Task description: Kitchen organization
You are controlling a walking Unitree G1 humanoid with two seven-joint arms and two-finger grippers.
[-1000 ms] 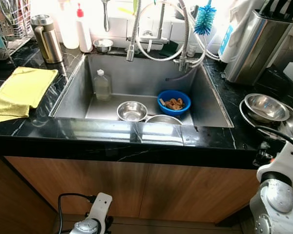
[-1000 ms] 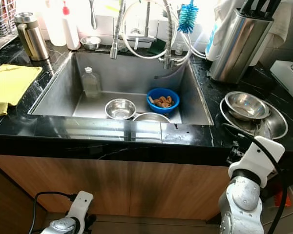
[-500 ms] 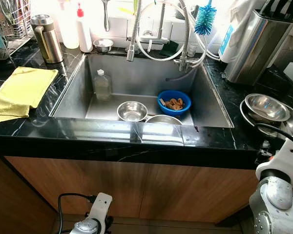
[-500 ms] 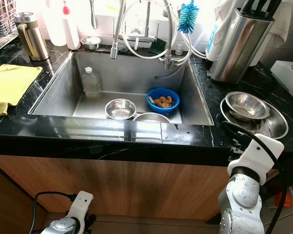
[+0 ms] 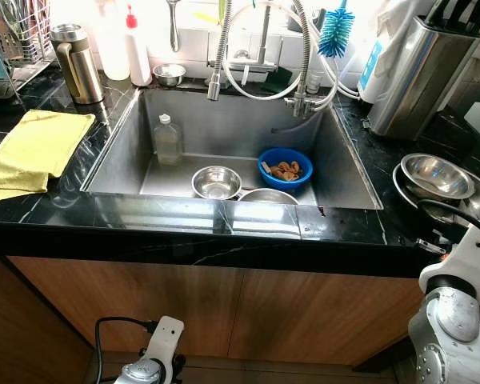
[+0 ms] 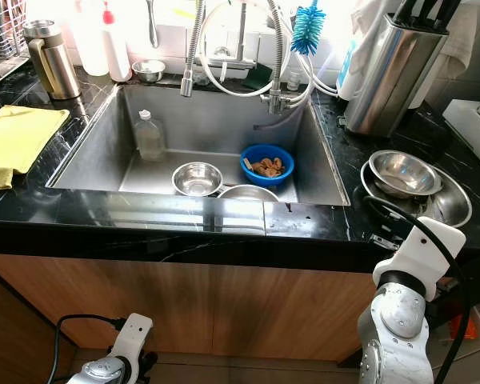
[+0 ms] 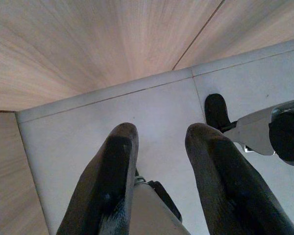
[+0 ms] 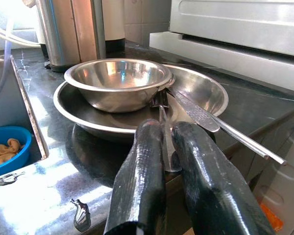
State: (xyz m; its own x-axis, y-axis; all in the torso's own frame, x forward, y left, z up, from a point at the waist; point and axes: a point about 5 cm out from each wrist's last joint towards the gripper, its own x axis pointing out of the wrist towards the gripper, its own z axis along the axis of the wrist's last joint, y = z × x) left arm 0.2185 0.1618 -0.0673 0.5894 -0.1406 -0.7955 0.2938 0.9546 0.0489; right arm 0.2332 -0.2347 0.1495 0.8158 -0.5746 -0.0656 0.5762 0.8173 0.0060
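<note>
Two stacked steel bowls stand on the black counter right of the sink: a small bowl (image 8: pixel 118 81) inside a wide shallow one (image 8: pixel 206 93). Flat metal utensils (image 8: pixel 196 113) lie across the wide bowl's rim. My right gripper (image 8: pixel 167 128) is at the counter's front edge just before that rim, fingers close together, with one utensil's end showing in the narrow slit between them. In the sink (image 5: pixel 120 144) are a blue bowl of food scraps (image 5: pixel 285 168), two steel bowls (image 5: pixel 216 181) and a plastic bottle (image 5: pixel 167 140). My left gripper (image 7: pixel 161 132) hangs open over the floor.
A yellow cloth (image 5: pixel 34 150) lies on the left counter, with a steel jug (image 5: pixel 76 62) and a dish rack (image 5: pixel 16 32) behind it. A knife block (image 5: pixel 420 76) stands at the back right. The spring faucet (image 5: pixel 216 56) and a blue brush (image 5: pixel 334 32) overhang the sink.
My right arm has shifted slightly at the counter's front edge near the stacked bowls. Everything else stays where it was.
</note>
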